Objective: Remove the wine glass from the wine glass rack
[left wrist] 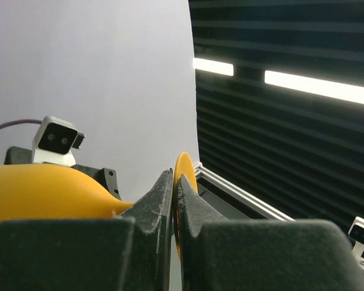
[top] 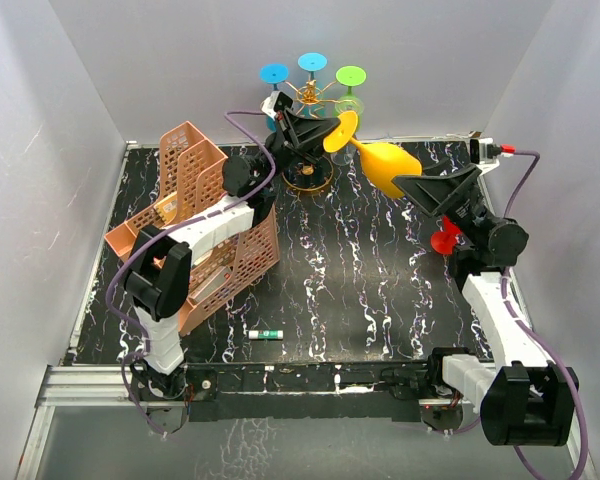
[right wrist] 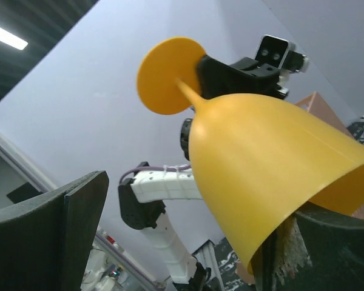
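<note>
A yellow wine glass (top: 388,165) lies on its side in the air, in front of the gold wire wine glass rack (top: 308,178). My left gripper (top: 332,131) is shut on its round foot (left wrist: 185,168). The bowl (left wrist: 42,193) points toward the right arm. My right gripper (top: 427,183) is open around the bowl (right wrist: 273,176), whose rim touches one finger (right wrist: 327,242); the other finger (right wrist: 79,224) stands apart. The left gripper (right wrist: 225,70) shows behind the foot (right wrist: 167,76). Blue (top: 274,73), cyan (top: 312,62) and green (top: 351,76) glasses hang on the rack.
A pink mesh file organiser (top: 212,225) stands at the left beside the left arm. A red object (top: 445,240) sits by the right arm. A small white and green tube (top: 265,333) lies near the front. White walls enclose the table.
</note>
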`<state>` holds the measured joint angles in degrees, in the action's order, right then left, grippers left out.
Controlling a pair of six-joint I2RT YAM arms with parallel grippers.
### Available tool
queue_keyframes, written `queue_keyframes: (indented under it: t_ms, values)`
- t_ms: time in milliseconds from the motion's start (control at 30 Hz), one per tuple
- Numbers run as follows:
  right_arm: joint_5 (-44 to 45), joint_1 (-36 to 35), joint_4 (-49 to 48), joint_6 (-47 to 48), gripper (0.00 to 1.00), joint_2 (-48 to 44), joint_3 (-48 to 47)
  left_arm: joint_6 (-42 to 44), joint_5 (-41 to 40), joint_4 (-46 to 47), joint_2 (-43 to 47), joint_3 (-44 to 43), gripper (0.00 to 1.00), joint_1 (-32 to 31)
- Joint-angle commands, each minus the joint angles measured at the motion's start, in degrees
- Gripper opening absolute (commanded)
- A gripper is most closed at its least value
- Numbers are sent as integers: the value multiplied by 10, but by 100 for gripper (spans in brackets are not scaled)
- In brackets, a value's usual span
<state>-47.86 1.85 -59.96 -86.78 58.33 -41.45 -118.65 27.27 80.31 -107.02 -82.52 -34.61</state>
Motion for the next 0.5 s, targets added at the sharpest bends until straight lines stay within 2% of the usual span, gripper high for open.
queue_keyframes:
  t_ms: [0, 100, 233, 367, 467]
  values:
    - [50, -3, -134, -47, 85, -22, 13, -56, -42, 86, 2, -4, 0, -4]
    - [70, -3, -140, -56, 70, -31, 22, -70, -58, 104, -9, 2, 0, -13]
    - [83, -3, -149, -78, 56, -31, 23, -82, -70, 122, -23, 3, 0, -19]
    - [93, -3, -161, -99, 38, -26, 26, -78, -72, 121, -26, 2, 0, -24]
    - [100, -3, -161, -101, 30, -27, 32, -74, -73, 123, -26, -4, 0, -25]
